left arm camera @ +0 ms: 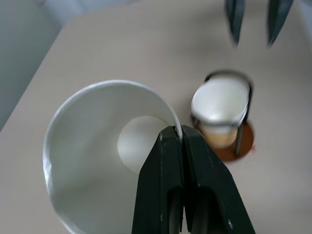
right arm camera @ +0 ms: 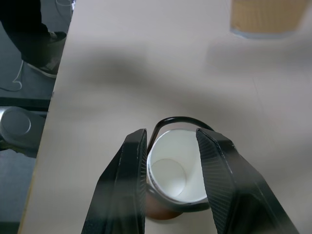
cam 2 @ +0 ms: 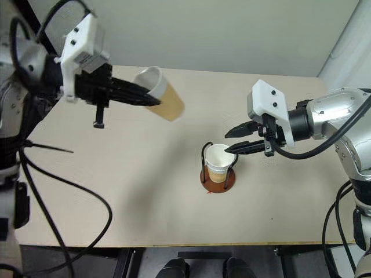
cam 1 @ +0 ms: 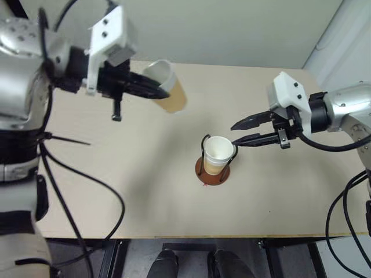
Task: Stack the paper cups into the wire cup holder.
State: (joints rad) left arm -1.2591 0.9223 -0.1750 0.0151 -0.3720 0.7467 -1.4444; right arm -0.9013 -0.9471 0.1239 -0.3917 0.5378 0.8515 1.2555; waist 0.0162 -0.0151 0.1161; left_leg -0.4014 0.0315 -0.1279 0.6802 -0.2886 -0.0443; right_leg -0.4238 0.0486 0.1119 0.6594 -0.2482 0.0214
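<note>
Left eye view shows the left gripper (cam 1: 155,90) raised above the counter (cam 1: 116,191), over the far left part of it, its two black fingers pressed together on the rim of a paper cup (cam 1: 169,88). That cup hangs tilted in the air, white mouth turned toward the gripper and tan body pointing away, clear of the counter surface. From the left wrist view the pinch is plain: the fingers (left arm camera: 168,175) close on the cup's white rim, one inside the mouth and one outside.

The wire cup holder (cam 1: 212,171) stands near the middle of the counter, somewhat toward the right edge, its reddish-brown disc base flat on the surface and its black wire loops upright. A second paper cup (cam 1: 218,154) sits upright inside the loops, mouth up, with a lighter band above a tan lower part.

The right gripper (cam 1: 235,133) hovers just beside the holder on its right side, fingers spread apart with nothing between them. In the right wrist view those fingers (right arm camera: 127,185) frame the seated cup's open mouth; whether they touch its rim I cannot tell.
</note>
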